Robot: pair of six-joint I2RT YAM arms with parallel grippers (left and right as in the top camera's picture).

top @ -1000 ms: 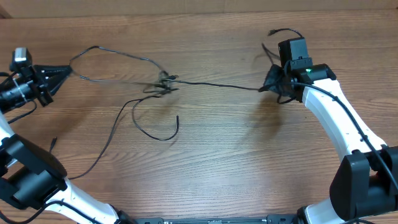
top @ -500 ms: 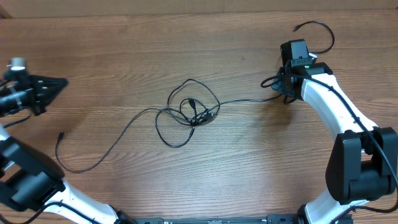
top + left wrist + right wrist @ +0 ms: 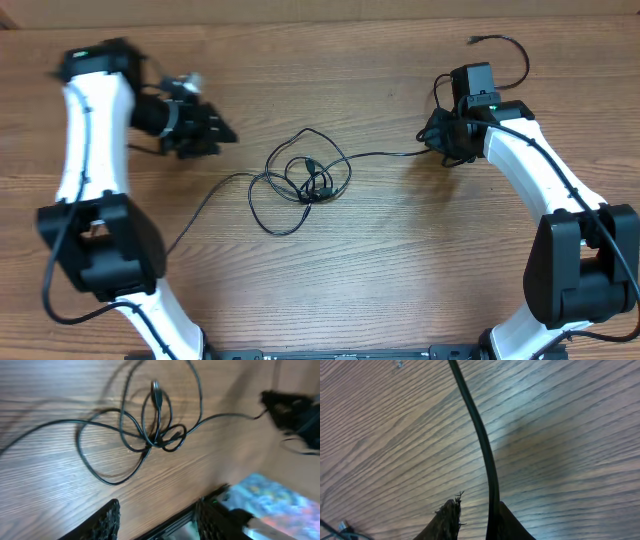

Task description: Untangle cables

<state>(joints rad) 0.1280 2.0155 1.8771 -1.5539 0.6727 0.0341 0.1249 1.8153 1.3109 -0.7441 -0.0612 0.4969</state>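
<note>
Cables lie knotted on the surface: left end effector released, empty; right end effector slack about one strand; advise grasping separate loops, pulling gently.

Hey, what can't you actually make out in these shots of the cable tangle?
Overhead: the cables run under the left arm, so their left end is hidden.
Overhead: the left gripper is smeared by motion blur.
Overhead: the right gripper sits beneath its own wrist, fingertips hidden.
Left wrist: which strand crosses over which in the knot is too fine to tell.
</note>
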